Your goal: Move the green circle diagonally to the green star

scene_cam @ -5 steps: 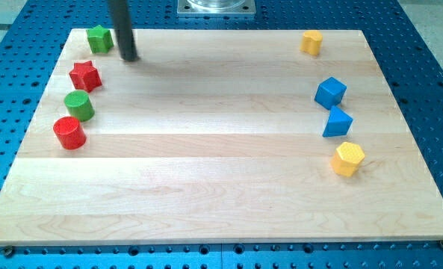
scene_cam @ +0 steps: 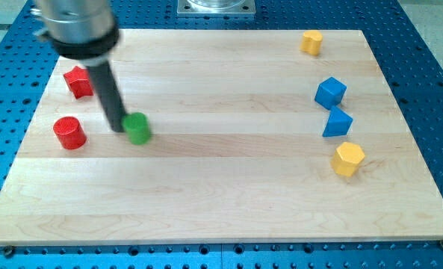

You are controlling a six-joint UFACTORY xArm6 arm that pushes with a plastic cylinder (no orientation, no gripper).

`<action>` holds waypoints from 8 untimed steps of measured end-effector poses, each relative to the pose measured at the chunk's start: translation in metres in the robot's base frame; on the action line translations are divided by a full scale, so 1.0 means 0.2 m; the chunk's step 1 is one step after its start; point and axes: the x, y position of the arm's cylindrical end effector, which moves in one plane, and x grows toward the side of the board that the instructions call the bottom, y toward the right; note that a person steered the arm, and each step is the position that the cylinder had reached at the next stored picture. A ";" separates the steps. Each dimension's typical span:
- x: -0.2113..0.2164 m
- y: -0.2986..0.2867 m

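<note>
My tip [scene_cam: 117, 128] resting on wooden board [scene_cam: 228, 187], touching green circle [scene_cam: 137, 128] on circle's left side in view. Rod carrying no pincer, so no open or shut state showing. Green star not showing; arm body covering board's top-left corner. Red star [scene_cam: 78, 81] sitting up-left of tip, partly behind rod. Red cylinder [scene_cam: 69, 133] lying left of tip, apart. Far right of tip: yellow block [scene_cam: 311, 42], blue cube [scene_cam: 330, 92], blue wedge-like block [scene_cam: 338, 122], yellow hexagon [scene_cam: 348, 159]. No readable writing showing.
</note>
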 end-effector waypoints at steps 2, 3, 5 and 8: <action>0.45 0.61; 0.71 0.74; 0.33 1.08; 0.16 1.28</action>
